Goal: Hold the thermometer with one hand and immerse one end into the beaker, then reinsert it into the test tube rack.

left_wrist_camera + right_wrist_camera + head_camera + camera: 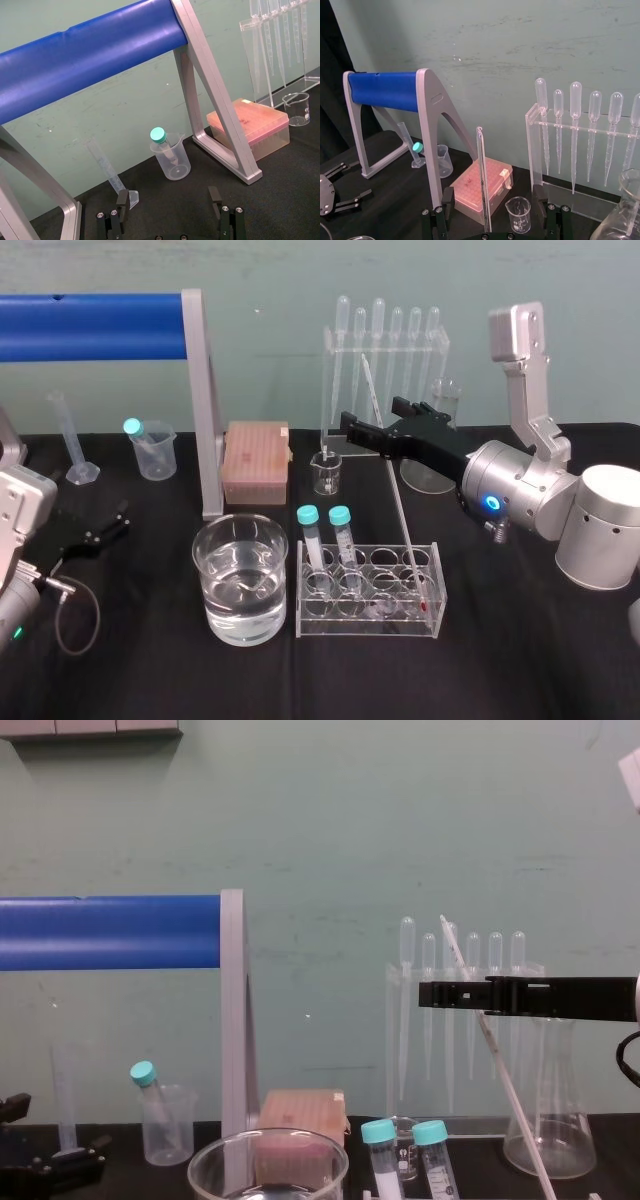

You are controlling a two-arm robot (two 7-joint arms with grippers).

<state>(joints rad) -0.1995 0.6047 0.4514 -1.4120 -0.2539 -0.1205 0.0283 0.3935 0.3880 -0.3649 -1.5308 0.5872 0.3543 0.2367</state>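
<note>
Right gripper [372, 412] hovers spread at the beaker's [240, 580] one o'clock. The thermometer [401, 510] stands in the test tube rack [368, 630] at three. The left gripper [118, 520] sits parked at nine, spread. Right wrist view: thermometer between the fingers [446, 197], untouched. Chest view: it leans toward eleven.

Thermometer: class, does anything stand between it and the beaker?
Yes. The thermometer leans at the right end of the rack; two capped tubes stand at its left end, between it and the beaker. The right gripper has open jaws around the thermometer.
</note>
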